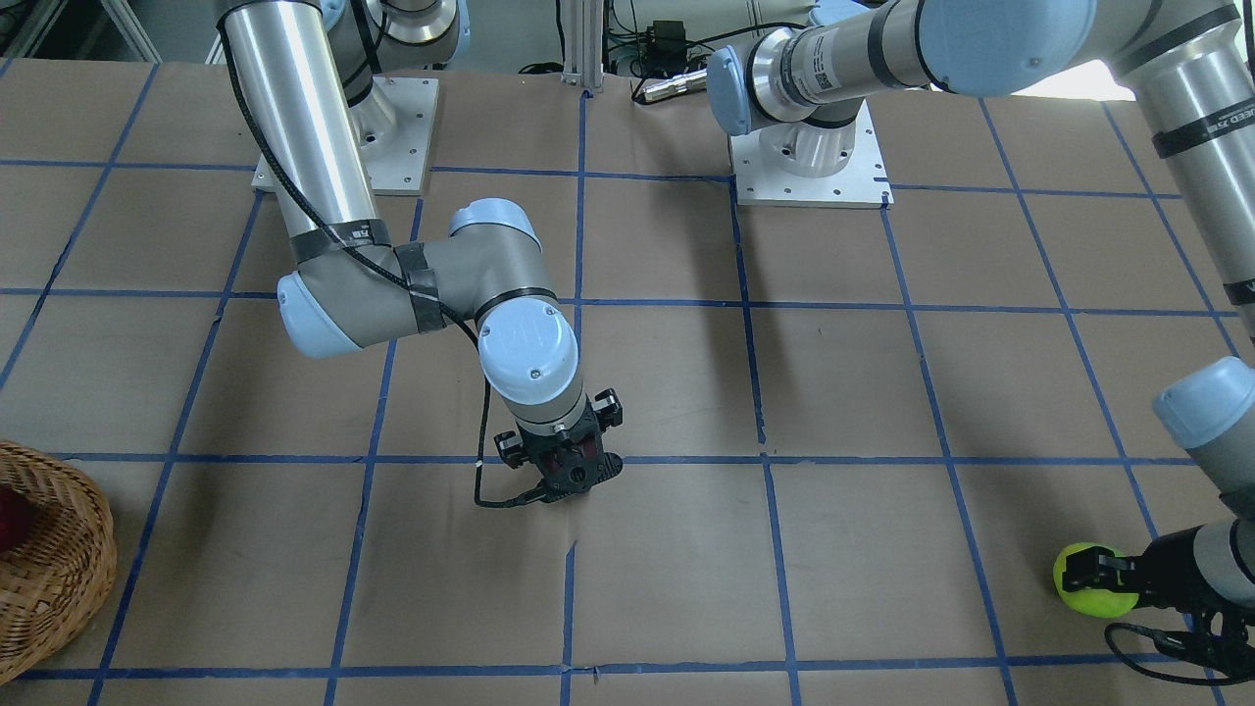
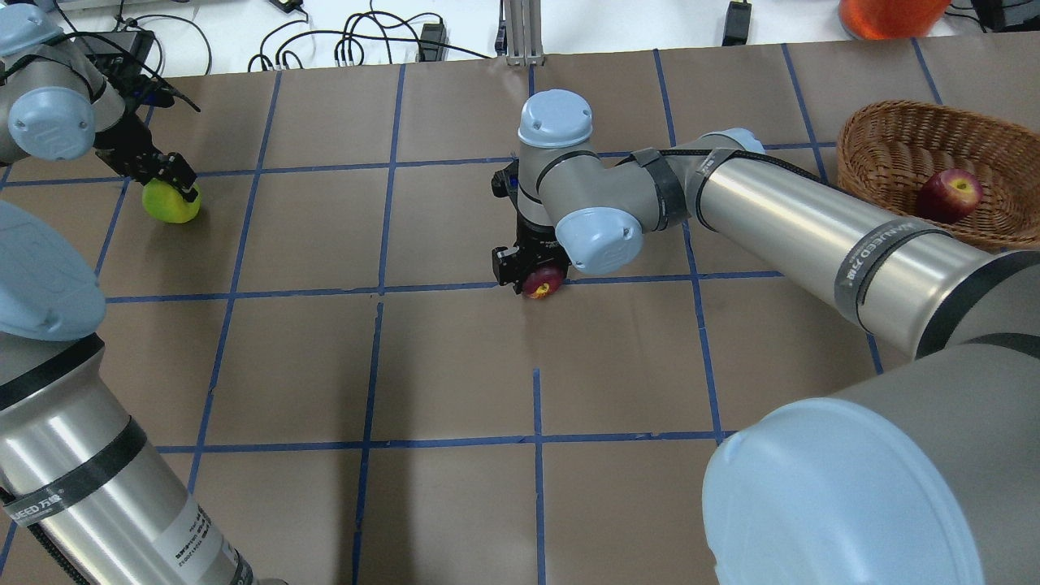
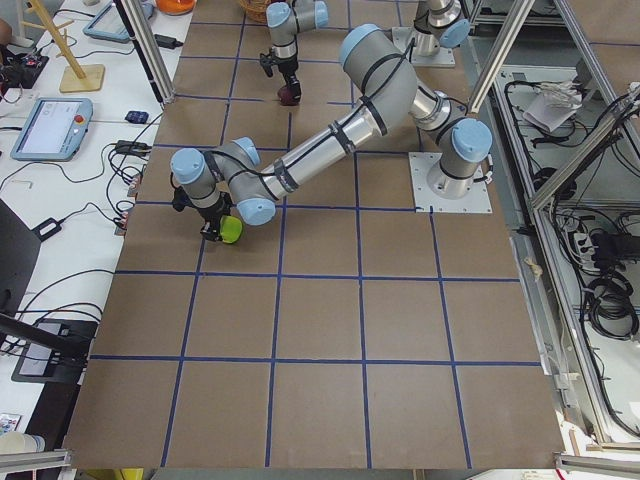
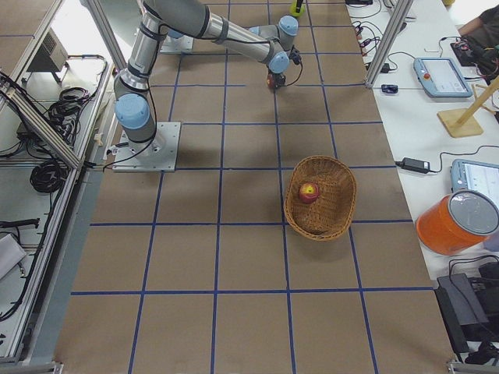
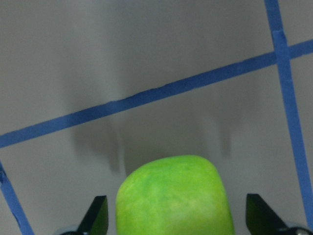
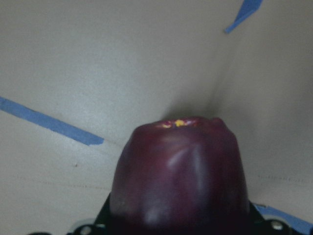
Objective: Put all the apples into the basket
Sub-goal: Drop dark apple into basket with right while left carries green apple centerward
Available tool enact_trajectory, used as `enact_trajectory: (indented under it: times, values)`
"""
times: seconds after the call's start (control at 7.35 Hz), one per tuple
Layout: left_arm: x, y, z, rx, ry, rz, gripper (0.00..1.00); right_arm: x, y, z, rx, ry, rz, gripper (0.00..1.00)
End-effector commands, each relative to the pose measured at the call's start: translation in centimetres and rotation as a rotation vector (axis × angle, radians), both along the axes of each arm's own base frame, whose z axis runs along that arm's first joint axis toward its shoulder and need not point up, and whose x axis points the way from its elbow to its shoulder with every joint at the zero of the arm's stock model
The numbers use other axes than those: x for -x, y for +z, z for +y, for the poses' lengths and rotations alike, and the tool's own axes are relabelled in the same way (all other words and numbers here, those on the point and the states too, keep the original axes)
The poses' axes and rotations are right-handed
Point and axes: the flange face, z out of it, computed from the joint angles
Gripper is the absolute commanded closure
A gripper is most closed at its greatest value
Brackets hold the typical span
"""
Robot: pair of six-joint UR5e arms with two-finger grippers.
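The lime green apple (image 2: pixel 172 203) lies on the table at the far left. My left gripper (image 2: pixel 166 175) is down over it; in the left wrist view the fingers (image 5: pixel 98 215) stand either side of the apple (image 5: pixel 173 196) with gaps, open. The dark maroon apple (image 2: pixel 542 283) is at the table's middle, and my right gripper (image 2: pixel 528 272) is shut on it; it fills the right wrist view (image 6: pixel 178 171). The red apple (image 2: pixel 949 195) with the yellow stem patch lies in the wicker basket (image 2: pixel 886 146) at the far right.
An orange container (image 2: pixel 890 12) stands beyond the table's far edge near the basket. Cables and devices lie along that far edge. The arms' base plates (image 1: pixel 809 162) sit at the robot's side of the table.
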Motion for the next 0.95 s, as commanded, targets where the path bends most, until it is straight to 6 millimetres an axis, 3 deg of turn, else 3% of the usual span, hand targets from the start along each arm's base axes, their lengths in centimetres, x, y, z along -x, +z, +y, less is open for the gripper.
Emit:
enact_trajectory:
  times: [0.0, 0.14, 0.27, 0.41, 0.54, 0.68, 0.82]
  values:
    - [4.4, 5.0, 0.9, -0.04, 0.096, 0.027, 0.83, 6.7, 7.4, -4.0, 0.008, -0.122, -0.043, 1.0]
    - [11.1, 7.8, 1.4, -0.062, 0.161, 0.041, 0.83, 12.7, 11.6, -6.8, 0.028, -0.218, -0.063, 1.0]
    - [19.0, 9.8, 2.1, -0.087, 0.238, 0.024, 0.82, 20.8, 13.8, -10.0, 0.046, -0.287, -0.034, 1.0]
    - [25.8, 11.5, 2.9, -0.079, 0.297, 0.015, 0.82, 29.3, 13.6, -11.9, 0.046, -0.265, 0.07, 1.0]
    - [31.3, 12.1, 3.5, -0.077, 0.413, 0.044, 0.82, 38.2, 13.3, -13.2, 0.061, -0.193, 0.115, 1.0]
    - [37.9, 11.5, 4.7, -0.095, 0.49, 0.02, 0.82, 46.8, 12.5, -13.3, 0.062, -0.174, 0.114, 1.0]
    - [45.6, 9.3, 7.1, -0.132, 0.47, -0.01, 0.81, 50.8, 9.3, -13.5, 0.029, -0.167, 0.097, 1.0]
